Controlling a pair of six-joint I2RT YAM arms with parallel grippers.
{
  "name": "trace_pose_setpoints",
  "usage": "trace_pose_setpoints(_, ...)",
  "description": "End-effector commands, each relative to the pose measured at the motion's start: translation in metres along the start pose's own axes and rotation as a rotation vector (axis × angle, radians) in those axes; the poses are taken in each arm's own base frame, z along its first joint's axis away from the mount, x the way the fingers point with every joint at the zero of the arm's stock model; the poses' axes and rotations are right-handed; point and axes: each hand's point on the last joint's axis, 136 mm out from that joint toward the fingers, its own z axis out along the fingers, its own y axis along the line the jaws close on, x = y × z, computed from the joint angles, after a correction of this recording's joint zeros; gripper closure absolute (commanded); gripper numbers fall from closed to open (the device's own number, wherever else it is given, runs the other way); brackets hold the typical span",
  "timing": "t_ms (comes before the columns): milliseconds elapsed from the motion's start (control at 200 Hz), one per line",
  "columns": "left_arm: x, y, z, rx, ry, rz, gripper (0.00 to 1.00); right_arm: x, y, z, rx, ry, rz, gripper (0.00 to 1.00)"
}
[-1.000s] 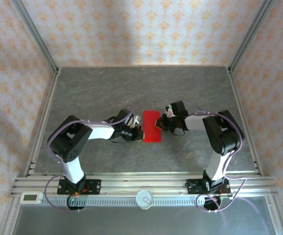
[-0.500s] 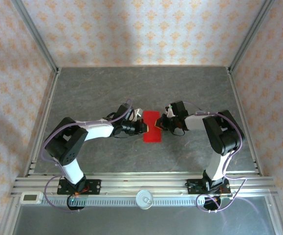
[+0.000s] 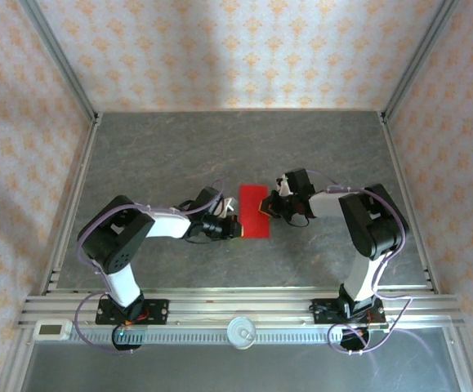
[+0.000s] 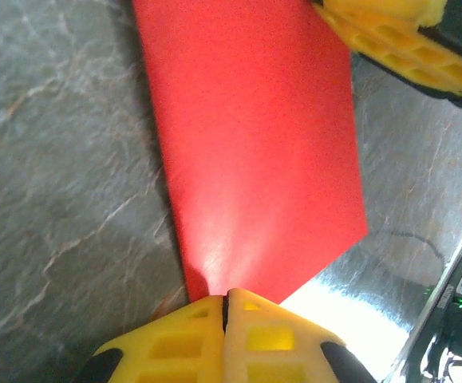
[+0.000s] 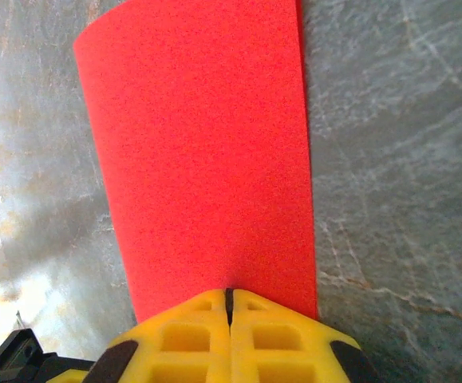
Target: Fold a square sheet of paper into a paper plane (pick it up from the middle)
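Note:
The square sheet of paper (image 3: 253, 211) lies flat mid-table as a narrow red rectangle, apparently folded in half. My left gripper (image 3: 238, 229) is shut, its yellow tips (image 4: 227, 297) resting on the paper (image 4: 254, 144) at its near left corner. My right gripper (image 3: 263, 209) is shut too, tips (image 5: 229, 294) touching the paper (image 5: 199, 144) at its right long edge. The right gripper's yellow fingers (image 4: 390, 40) also show across the sheet in the left wrist view. Nothing is pinched between either pair of jaws as far as I can see. No paper plane shape is visible.
Grey marbled tabletop (image 3: 162, 155) is bounded by aluminium frame posts and patterned walls. A rail runs along the near edge with a round white knob (image 3: 242, 332) and a small white device (image 3: 52, 329). Both arm bases stand there.
The left gripper slid up along the paper's left edge, then back toward its near left corner. The right arm and the paper have stayed put.

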Motion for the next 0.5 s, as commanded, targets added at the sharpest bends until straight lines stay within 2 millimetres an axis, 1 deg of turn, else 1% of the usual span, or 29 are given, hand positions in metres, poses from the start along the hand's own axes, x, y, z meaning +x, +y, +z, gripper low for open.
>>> trace_pose_setpoints(0, 0.032, 0.033, -0.008, -0.128, 0.075, -0.003, 1.00, 0.043, -0.081, 0.001, 0.292, 0.090, 0.139, 1.00)
trace_pose_setpoints(65, 0.031, 0.030, -0.014, -0.133, 0.071, 0.019, 1.00, 0.043, -0.081, 0.000, 0.292, 0.090, 0.138, 1.00)
trace_pose_setpoints(130, 0.026, 0.023, -0.019, -0.129, 0.052, 0.035, 1.00, 0.043, -0.080, 0.000, 0.292, 0.088, 0.137, 1.00)
trace_pose_setpoints(195, 0.017, 0.008, -0.023, -0.090, 0.030, 0.048, 1.00, 0.043, -0.081, 0.000, 0.293, 0.090, 0.138, 1.00)
trace_pose_setpoints(305, -0.007, -0.019, -0.030, -0.030, -0.039, 0.069, 1.00, 0.043, -0.080, 0.000, 0.292, 0.090, 0.140, 1.00)
trace_pose_setpoints(400, -0.024, -0.040, -0.028, 0.044, -0.077, 0.063, 1.00, 0.042, -0.080, 0.000, 0.291, 0.087, 0.141, 1.00)
trace_pose_setpoints(495, -0.034, -0.052, -0.019, 0.109, -0.080, 0.047, 1.00, 0.042, -0.080, -0.001, 0.292, 0.084, 0.140, 1.00)
